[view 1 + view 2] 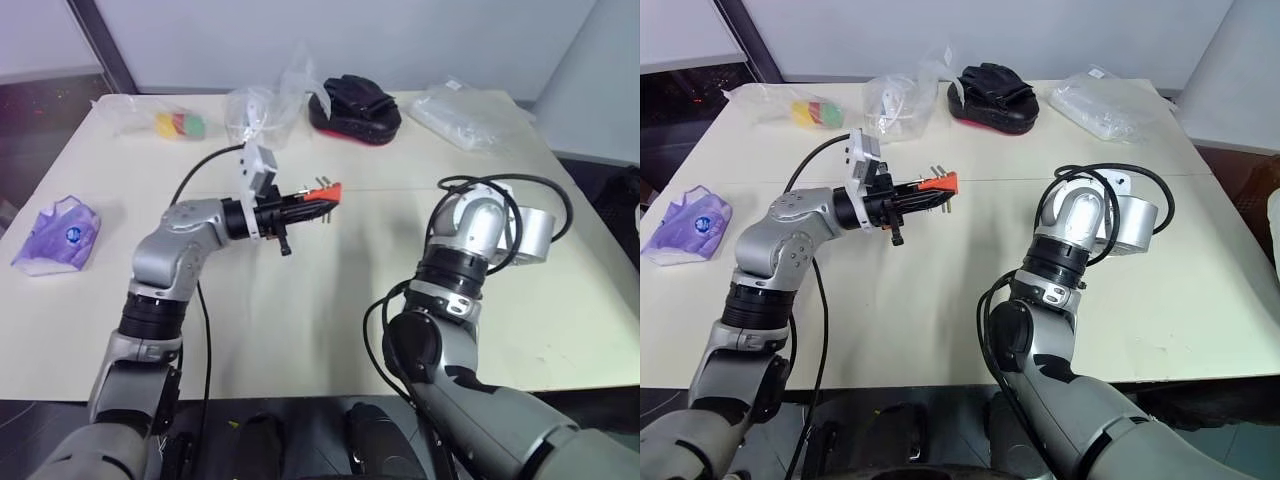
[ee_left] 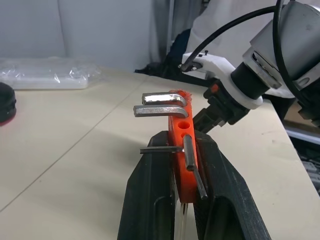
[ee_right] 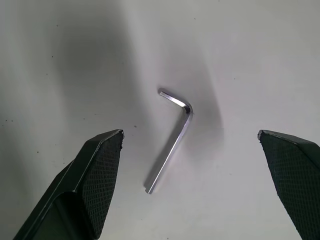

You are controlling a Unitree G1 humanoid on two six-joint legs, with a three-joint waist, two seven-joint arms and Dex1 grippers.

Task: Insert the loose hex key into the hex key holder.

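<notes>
- The left gripper (image 2: 186,165) has its fingers closed on the hex key holder (image 2: 181,150), an orange-red block held up above the counter (image 1: 300,330) and pointing level toward the robot's right.
- Several grey keys stick out of the block, two thick ones near its far end and thinner ones nearer the fingers.
- The loose hex key (image 3: 172,137) lies flat on the pale counter, an L-shaped metal rod with its short leg bent at one end.
- The right gripper (image 3: 190,165) hangs over it with fingers spread wide, one either side of the key and neither touching it.
- At the far edge of the counter sit a black glove-like item (image 1: 355,108) and clear plastic bags (image 1: 465,115); a purple pouch (image 1: 55,235), possibly a mask, lies at the robot's far left.
</notes>
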